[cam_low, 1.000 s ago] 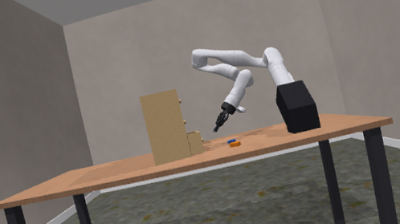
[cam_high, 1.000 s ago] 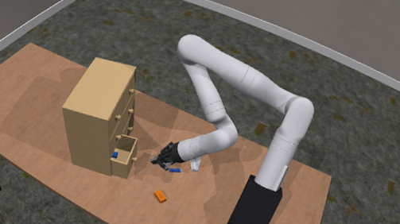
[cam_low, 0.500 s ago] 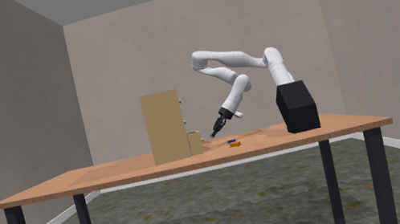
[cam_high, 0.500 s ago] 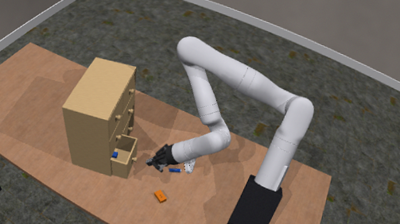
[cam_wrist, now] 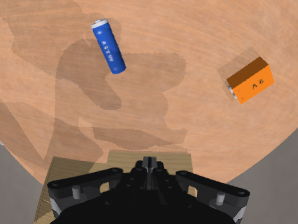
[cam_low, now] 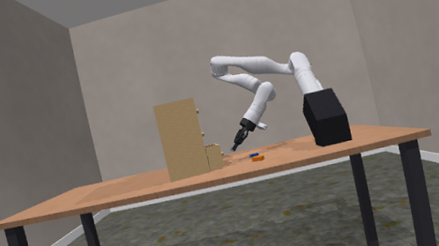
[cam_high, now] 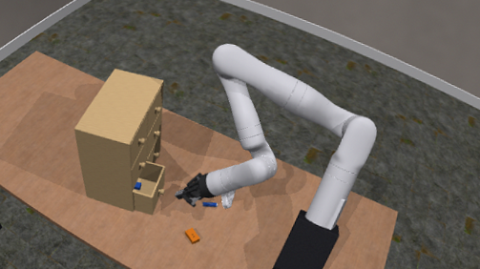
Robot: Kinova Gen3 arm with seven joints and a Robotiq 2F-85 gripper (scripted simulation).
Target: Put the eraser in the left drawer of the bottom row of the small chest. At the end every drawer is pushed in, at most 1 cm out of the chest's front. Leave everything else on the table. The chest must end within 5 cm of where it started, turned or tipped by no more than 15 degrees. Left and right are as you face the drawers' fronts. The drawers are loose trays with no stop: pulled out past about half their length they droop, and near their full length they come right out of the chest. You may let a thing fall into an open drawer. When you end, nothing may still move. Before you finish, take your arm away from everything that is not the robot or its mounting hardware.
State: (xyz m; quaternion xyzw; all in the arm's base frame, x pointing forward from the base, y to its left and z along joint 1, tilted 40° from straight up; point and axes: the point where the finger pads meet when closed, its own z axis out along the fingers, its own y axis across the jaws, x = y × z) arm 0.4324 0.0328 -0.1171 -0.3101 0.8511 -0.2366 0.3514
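Note:
The small wooden chest (cam_high: 121, 135) stands on the table, also in the exterior view (cam_low: 181, 139). Its bottom-row left drawer (cam_high: 148, 188) is pulled out a short way. A small blue block (cam_high: 138, 185), which looks like the eraser, lies inside it. My gripper (cam_high: 184, 194) is open and empty, low over the table, a short way in front of the open drawer's front. It also shows in the side view (cam_low: 234, 146) and the wrist view (cam_wrist: 149, 163). The other drawers look pushed in.
A blue battery (cam_high: 210, 204) lies on the table just beside my gripper, also in the wrist view (cam_wrist: 108, 46). An orange block (cam_high: 192, 235) lies nearer the table's front edge, also in the wrist view (cam_wrist: 250, 80). The black robot base (cam_high: 303, 259) stands at the right.

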